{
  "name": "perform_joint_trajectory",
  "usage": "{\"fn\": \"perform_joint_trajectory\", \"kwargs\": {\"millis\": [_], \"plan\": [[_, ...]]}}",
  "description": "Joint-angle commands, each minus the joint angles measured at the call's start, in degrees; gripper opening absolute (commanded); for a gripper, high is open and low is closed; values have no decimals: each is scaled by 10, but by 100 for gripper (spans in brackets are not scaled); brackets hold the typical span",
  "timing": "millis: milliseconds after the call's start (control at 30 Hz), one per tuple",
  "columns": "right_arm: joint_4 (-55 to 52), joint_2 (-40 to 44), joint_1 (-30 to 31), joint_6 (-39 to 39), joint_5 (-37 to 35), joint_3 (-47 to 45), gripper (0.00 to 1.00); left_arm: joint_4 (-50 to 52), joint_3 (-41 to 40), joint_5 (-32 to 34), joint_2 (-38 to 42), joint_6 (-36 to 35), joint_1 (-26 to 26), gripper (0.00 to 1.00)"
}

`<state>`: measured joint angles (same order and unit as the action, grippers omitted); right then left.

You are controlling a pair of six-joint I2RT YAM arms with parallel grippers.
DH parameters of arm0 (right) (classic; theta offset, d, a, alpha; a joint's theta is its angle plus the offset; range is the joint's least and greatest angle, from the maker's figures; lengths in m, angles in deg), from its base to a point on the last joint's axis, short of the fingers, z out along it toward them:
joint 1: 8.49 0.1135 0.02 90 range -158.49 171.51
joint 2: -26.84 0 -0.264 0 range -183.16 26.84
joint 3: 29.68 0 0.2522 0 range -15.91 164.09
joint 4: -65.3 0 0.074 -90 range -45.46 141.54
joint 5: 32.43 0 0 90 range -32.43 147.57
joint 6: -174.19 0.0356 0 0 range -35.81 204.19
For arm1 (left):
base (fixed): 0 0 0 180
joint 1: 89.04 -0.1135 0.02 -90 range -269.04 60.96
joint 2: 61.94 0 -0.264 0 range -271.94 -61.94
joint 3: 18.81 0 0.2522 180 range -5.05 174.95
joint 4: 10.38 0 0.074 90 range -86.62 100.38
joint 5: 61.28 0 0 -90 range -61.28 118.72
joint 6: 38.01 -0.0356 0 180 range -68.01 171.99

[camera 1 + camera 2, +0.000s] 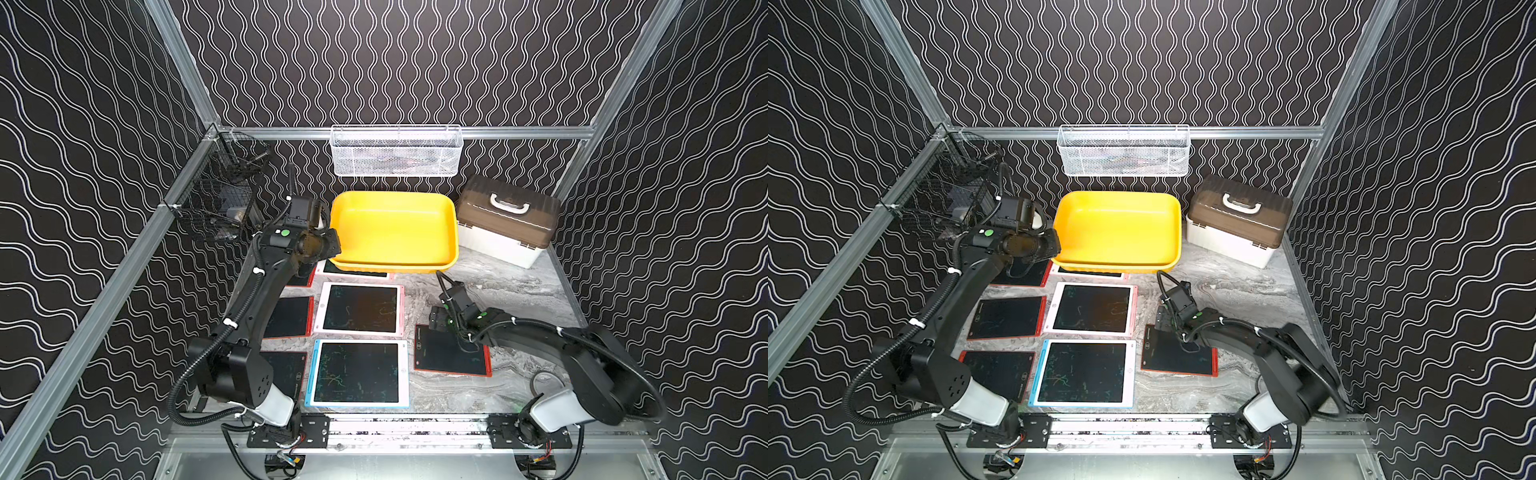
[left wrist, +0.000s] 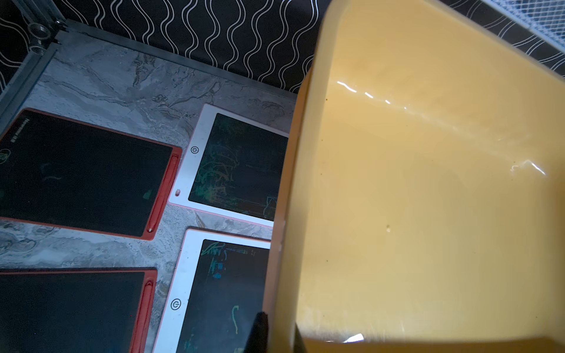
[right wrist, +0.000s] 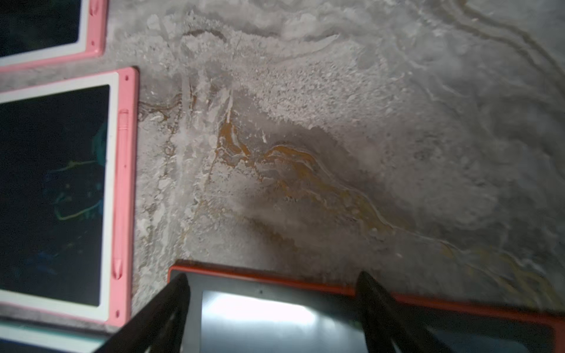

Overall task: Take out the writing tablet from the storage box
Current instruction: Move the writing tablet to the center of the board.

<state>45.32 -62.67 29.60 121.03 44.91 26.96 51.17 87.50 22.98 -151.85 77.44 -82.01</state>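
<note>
The yellow storage box (image 1: 395,224) stands at the back middle, and its inside shows only bare yellow (image 2: 428,198). My left gripper (image 2: 279,336) is shut on the box's left rim (image 1: 334,245), one finger on each side of the wall. Several writing tablets lie flat on the table: a pink-framed one (image 1: 359,309), a blue-framed one (image 1: 357,372), a red-framed one (image 1: 453,353). A white one (image 1: 353,272) lies partly under the box's front edge. My right gripper (image 3: 273,290) hangs open just above the red-framed tablet's (image 3: 275,318) far corner, holding nothing.
A cream case with a brown lid (image 1: 507,220) stands right of the box. A white mesh basket (image 1: 397,151) hangs on the back rail and a black wire basket (image 1: 220,199) on the left rail. More red-framed tablets (image 1: 1007,318) lie under the left arm.
</note>
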Motion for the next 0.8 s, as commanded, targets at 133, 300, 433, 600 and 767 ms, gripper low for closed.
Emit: {"fn": "perform_joint_trajectory", "kwargs": {"millis": [133, 300, 433, 600, 767], "plan": [[35, -50, 22, -16, -54, 2, 84, -55, -6, -18, -26, 26, 0, 0], [26, -25, 39, 11, -70, -45, 84, -58, -3, -12, -45, 25, -1, 0], [5, -7, 69, 28, -89, -69, 84, -65, 2, -13, -69, 28, -1, 0], [-12, -5, 110, 51, -103, -80, 83, -81, 0, -18, -87, 37, -1, 0], [-44, -6, 151, 77, -132, -80, 83, -90, -11, -23, -90, 43, -1, 0]]}}
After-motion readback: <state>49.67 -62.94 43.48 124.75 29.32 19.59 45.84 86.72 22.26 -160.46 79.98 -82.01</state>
